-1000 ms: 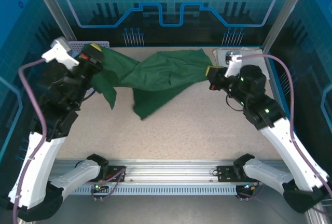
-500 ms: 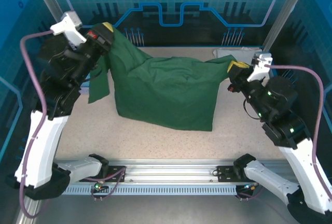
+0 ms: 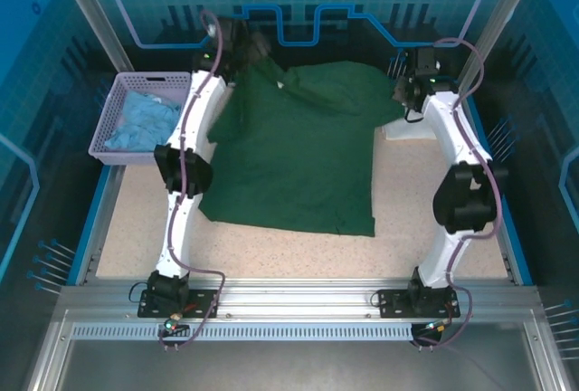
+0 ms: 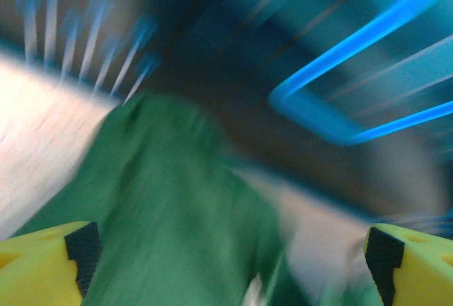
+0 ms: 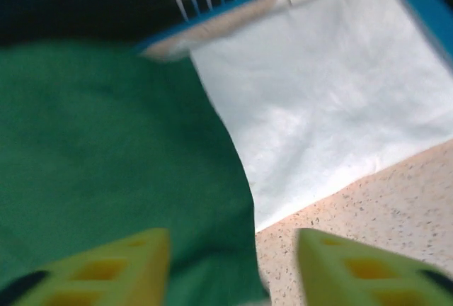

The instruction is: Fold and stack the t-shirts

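Observation:
The dark green t-shirt (image 3: 298,156) is spread out over the table, its far part still in the air, its collar toward the back. My left gripper (image 3: 246,50) hovers over its far left shoulder; the blurred left wrist view shows that gripper (image 4: 233,267) open wide, with green cloth (image 4: 170,214) below the yellow fingertips (image 4: 49,260). My right gripper (image 3: 404,94) is over the far right sleeve. This gripper (image 5: 233,270) is also open, above the green shirt's edge (image 5: 106,150). A folded white t-shirt (image 5: 333,93) lies beside it, at the back right (image 3: 414,130).
A purple basket (image 3: 116,110) holding light blue cloth (image 3: 145,119) stands at the back left. Blue walls ring the table, and the back wall is close behind both grippers. Bare speckled tabletop (image 3: 271,251) runs along the near edge.
Both arms swung to the back of the table, carrying the green shirt with them. It went from hanging between them to being spread out, its far part still falling. Both grippers opened and let it go.

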Tool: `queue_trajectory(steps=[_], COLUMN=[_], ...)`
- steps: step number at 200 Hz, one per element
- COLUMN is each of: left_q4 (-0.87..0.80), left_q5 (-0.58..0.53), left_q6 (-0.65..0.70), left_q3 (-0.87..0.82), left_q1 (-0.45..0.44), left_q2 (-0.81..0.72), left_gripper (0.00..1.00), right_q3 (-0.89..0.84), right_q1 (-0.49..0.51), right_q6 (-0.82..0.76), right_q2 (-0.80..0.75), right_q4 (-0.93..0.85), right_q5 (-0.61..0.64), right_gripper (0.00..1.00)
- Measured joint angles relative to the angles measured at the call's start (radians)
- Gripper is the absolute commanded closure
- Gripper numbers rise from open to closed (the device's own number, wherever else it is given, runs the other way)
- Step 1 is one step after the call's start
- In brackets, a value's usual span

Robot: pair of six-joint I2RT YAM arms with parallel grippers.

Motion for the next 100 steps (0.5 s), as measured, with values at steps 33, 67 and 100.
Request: queue_trajectory(steps=[33, 67, 100], left_q4=[0.046, 0.144, 0.308], left_q5=[-0.003, 0.005, 0.034], left_q6=[0.025, 0.015, -0.045], left_q3=[-0.621, -0.954, -1.2], left_q1=[-0.006, -0.014, -0.087], left_q2=[-0.219, -0.555, -0.823], left_gripper=[0.01, 0.13, 0.28], right_q3=[-0.204, -0.451, -0.647], right_q1=[-0.086, 0.011, 0.18], right_q6=[0.094, 0.132, 0.159], right_q2=[-0.114, -0.413, -0.505], right_q4=[0.011, 0.115, 0.239], right_q5=[-0.105, -0.167, -0.21], right_gripper=[0.22, 0.23, 0.31])
